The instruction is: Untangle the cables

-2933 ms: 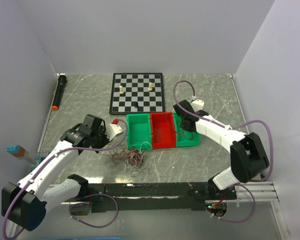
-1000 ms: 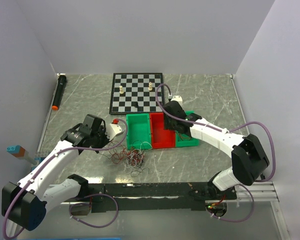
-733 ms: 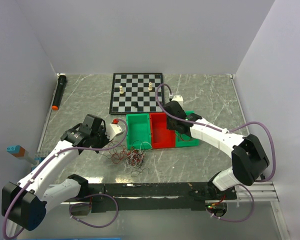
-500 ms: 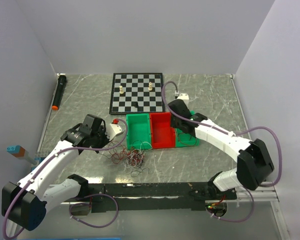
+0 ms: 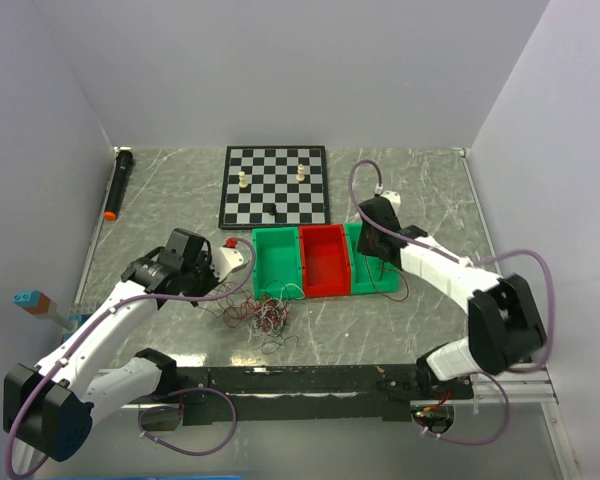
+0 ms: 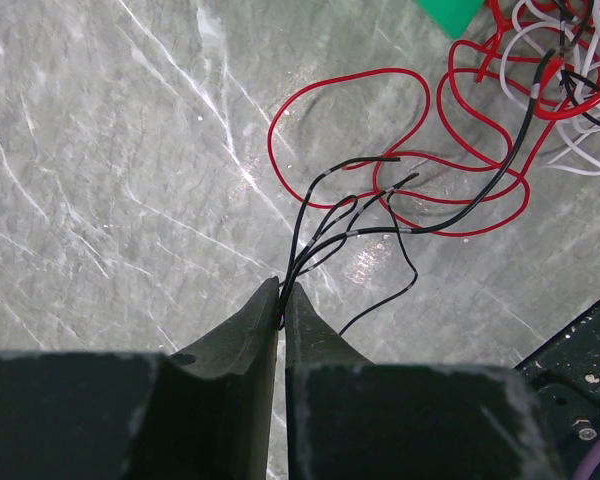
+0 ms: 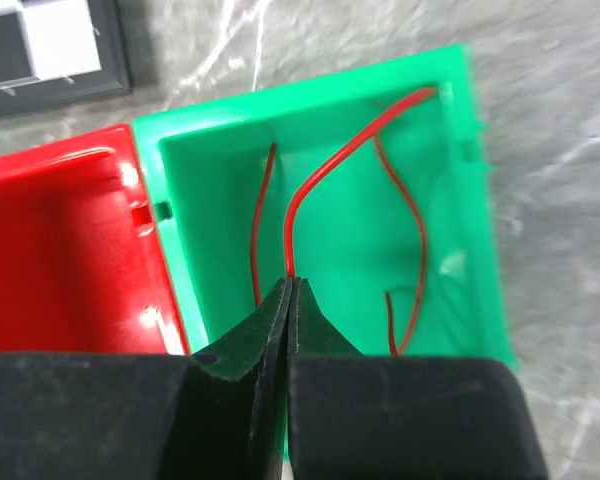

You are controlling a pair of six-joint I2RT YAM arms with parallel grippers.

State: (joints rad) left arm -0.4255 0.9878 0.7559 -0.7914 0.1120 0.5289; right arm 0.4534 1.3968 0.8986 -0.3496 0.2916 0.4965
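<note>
The cables (image 5: 265,312) lie in a tangle of red, white and black loops on the marble table, in front of the bins. My left gripper (image 6: 282,300) is shut on several black cables (image 6: 315,215) that run to the red loops (image 6: 420,100) and white cables (image 6: 580,150). My right gripper (image 7: 292,285) is shut on a red cable (image 7: 310,190) over the right green bin (image 7: 310,92). Two more red cables (image 7: 412,230) lie inside that bin. In the top view the right gripper (image 5: 376,243) hangs over this bin (image 5: 372,283).
A left green bin (image 5: 260,265) and a red bin (image 5: 325,265) stand side by side with the right one. Behind them is a chessboard (image 5: 276,185) with a few pieces. A black torch (image 5: 117,182) lies along the left wall.
My right arm has swung from over the red bin to over the right green bin, and its gripper has closed on a red cable. The left arm has not moved.
</note>
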